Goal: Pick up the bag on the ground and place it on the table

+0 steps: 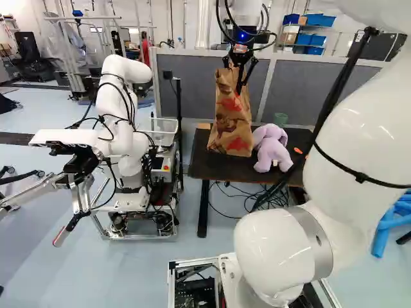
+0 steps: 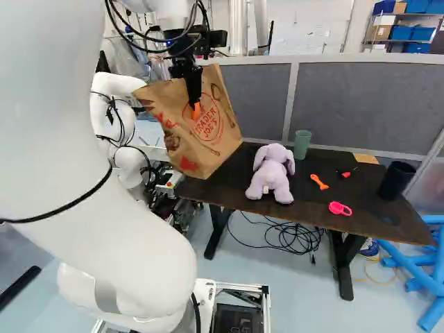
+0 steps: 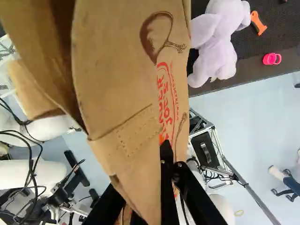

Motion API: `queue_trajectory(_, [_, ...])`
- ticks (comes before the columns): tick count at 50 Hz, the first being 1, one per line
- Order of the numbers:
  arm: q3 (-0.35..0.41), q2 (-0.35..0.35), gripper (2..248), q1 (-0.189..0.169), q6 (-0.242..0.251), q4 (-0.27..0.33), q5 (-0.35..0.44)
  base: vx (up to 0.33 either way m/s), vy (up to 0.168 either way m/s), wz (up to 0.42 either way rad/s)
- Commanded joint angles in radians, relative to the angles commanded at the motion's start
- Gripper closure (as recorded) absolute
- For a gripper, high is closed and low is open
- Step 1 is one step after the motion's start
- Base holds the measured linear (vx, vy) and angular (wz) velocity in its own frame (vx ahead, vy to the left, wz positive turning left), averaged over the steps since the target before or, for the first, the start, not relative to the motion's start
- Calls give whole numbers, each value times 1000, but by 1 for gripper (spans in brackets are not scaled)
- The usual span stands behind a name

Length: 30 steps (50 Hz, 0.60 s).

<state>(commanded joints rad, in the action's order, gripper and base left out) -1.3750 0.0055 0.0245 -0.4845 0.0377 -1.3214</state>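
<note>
In the right base view my gripper (image 2: 195, 104) points down over the table's end, shut on the upper part of the brown paper bag (image 2: 198, 142). The bag hangs tilted from it, its base at the table's end; whether it touches the top I cannot tell. The left base view shows the bag (image 1: 231, 119) beside the purple plush toy (image 1: 271, 147), at that same end of the dark table (image 1: 218, 168). In the wrist view the bag's paper (image 3: 122, 93) runs between the fingers of the gripper (image 3: 162, 157) and hides one of them in part.
On the table stand a green cup (image 2: 302, 144) and a dark cup (image 2: 396, 180), with an orange item (image 2: 319, 182) and a pink item (image 2: 340, 208) lying between. Grey partitions (image 2: 361, 104) rise behind. Another robot (image 1: 122, 102) stands left of the table; cables (image 2: 288, 236) lie below it.
</note>
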Motion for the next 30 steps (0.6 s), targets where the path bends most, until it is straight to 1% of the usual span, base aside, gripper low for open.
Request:
queue_trajectory(12, [-40,-39,228,6,0,1,12,0,0,0])
queue_trajectory(30, [-87,-125,228,43,0,4,17,0,0,0])
